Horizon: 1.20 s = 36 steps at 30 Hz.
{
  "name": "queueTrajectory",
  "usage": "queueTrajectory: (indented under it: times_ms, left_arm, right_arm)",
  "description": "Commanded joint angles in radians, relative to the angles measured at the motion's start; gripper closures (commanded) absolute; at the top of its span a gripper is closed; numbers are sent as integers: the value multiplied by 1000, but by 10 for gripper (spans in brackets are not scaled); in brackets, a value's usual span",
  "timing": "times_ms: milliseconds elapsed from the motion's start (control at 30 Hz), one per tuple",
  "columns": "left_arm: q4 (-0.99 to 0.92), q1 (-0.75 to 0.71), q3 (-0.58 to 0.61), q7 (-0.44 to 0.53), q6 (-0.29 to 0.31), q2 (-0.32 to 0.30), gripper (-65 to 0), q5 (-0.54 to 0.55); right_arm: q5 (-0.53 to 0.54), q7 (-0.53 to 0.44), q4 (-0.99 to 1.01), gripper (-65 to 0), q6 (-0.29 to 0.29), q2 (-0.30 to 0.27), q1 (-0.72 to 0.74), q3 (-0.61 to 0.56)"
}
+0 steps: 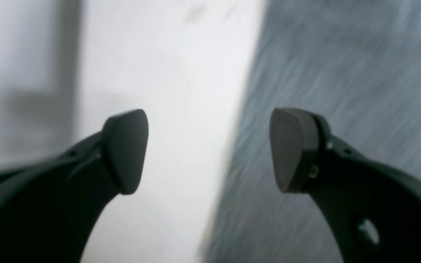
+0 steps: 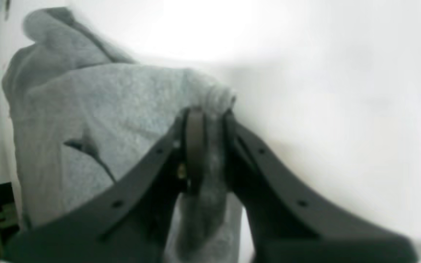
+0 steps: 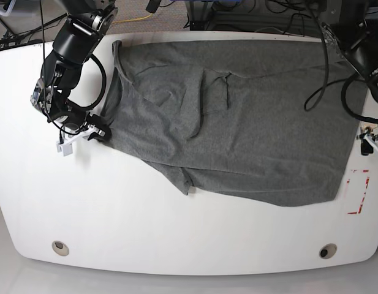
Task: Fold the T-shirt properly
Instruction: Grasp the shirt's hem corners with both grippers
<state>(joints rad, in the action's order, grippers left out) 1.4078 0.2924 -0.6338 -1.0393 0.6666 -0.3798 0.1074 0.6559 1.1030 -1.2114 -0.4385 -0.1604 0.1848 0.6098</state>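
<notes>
The T-shirt [image 3: 238, 122] is a plain heather-grey knit, soft and creased, lying spread across the far half of the white table [image 3: 146, 226], with one sleeve folded over near its middle and a lower corner jutting toward the table's near side. Its weave shows a fine speckled grain in the right wrist view, where a bunched edge of the cloth [image 2: 210, 109] is pinched between the dark, flat-padded fingers of the right gripper [image 2: 208, 120], which is clenched on it at the shirt's edge, on the base view's left. The left gripper [image 1: 208, 149] is released, its two rounded black pads wide apart over the border between bare table and grey fabric; that view is smeared by motion. In the base view this gripper sits at the right edge, mostly cut off. Black cables [image 3: 326, 67] hang over the shirt's far right corner. Red tape marks [image 3: 358, 193] lie just beside its right hem.
</notes>
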Motion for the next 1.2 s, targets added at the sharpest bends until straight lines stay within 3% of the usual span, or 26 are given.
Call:
queueTrajectory:
  times_ms: [0,200,300,500,800,1167]
  left_arm:
    - [-103,37,32,92,-32,-38,-488,10]
    - [-424,141,88,288,-61,-63,-488,7]
    - [-582,189,128,390,-115,-87,-486,7]
    - [-730,230,214,521,-160,-98,-488,8]
    - [-882,308,260,548,-156,-91,-488,13]
    - [-945,334,311,560,-153,-29,-474,13]
  right_arm:
    - [23,-13,-18,-57,-7,-12,22,2]
    - [29,-13,-18,-57,-9,-12,17,2]
    - [29,-13,-18,-57,-9,-12,17,2]
    - [29,-13,-18,-57,-9,-11,15,2]
    - [29,-13,-20,-57,-12,-11,17,2]
    - [31,-17,-23,-57,-16,-15,17,2]
